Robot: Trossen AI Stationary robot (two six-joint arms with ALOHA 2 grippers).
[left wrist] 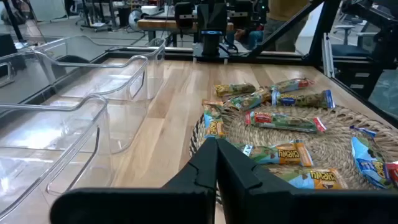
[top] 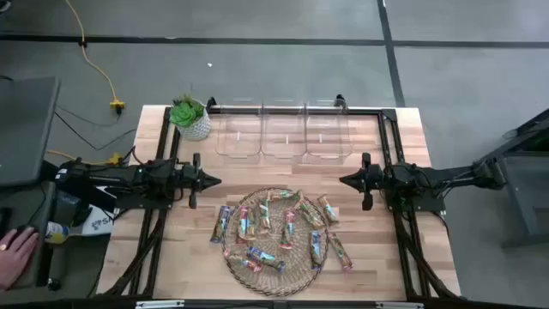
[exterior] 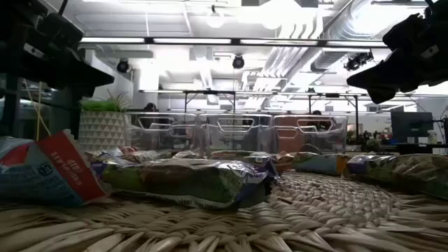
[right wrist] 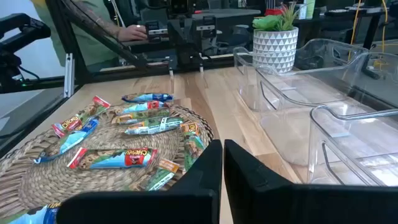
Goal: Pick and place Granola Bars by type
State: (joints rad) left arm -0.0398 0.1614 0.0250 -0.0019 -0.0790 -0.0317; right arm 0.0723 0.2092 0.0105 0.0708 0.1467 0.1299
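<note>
Several granola bars [top: 279,227] in blue, green and red wrappers lie scattered on a round wicker mat [top: 273,281] at the table's near middle; a few hang over its rim. My left gripper [top: 216,180] hovers shut left of the mat's far edge, above the wood. My right gripper [top: 342,180] hovers shut on the right, facing it. The left wrist view shows the bars [left wrist: 281,121] beyond the shut fingers [left wrist: 216,163]; the right wrist view shows the bars [right wrist: 121,155] likewise past its shut gripper [right wrist: 222,162].
Three clear plastic bins [top: 281,131] stand side by side along the far edge. A potted plant in a white pot [top: 190,118] sits at the far left corner. Bare wood lies between bins and mat. A person's hand [top: 15,253] rests beyond the table's left.
</note>
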